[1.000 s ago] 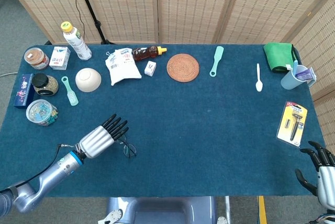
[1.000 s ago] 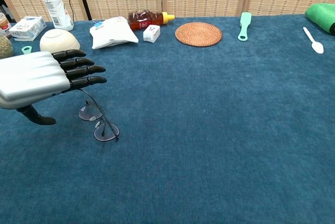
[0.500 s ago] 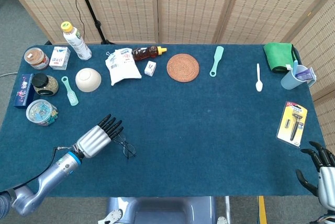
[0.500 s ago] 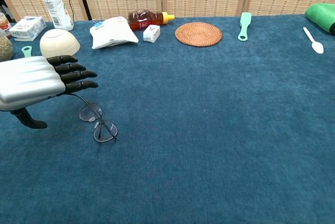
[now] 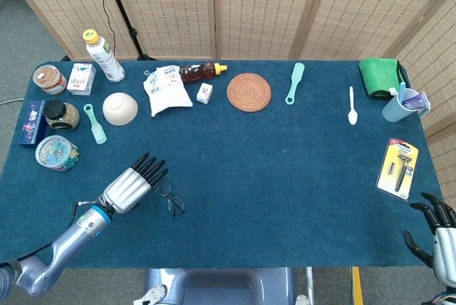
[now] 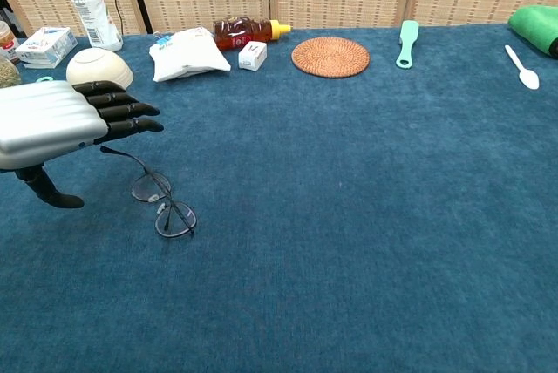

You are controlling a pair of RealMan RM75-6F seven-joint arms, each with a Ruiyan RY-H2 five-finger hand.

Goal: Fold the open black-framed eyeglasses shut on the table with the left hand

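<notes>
just left hand (image 6: pixel 54 122) flat above table, eyeglasses (image 6: pixel 162 202) beside, untouched

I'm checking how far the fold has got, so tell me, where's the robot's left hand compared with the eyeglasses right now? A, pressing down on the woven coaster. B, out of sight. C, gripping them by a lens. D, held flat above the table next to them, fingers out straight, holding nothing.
D: in the chest view the left hand hovers flat, fingers extended, clear of the eyeglasses lying on the table.
</notes>
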